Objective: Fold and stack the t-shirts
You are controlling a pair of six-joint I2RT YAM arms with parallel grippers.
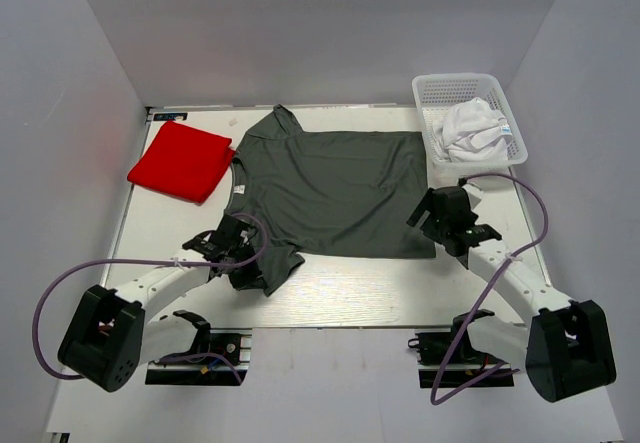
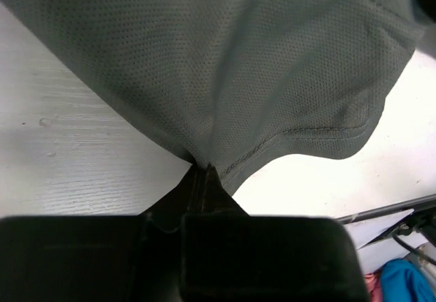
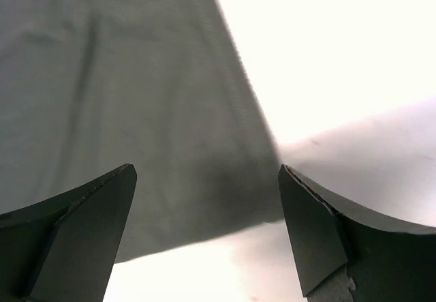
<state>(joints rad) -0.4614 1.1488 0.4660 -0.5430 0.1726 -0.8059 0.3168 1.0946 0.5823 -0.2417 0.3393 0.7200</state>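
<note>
While L hand [image 2: 204,170] pinches grey tee [image 1: 330,188] sleeve, R hand [image 3: 206,174] gapes wide.

Bright, even light from above, soft shadows. Table [image 3: 340,43] washed out to white glare in both wrist views; near fingers [image 3: 75,234] dark, slightly blurred.
</note>
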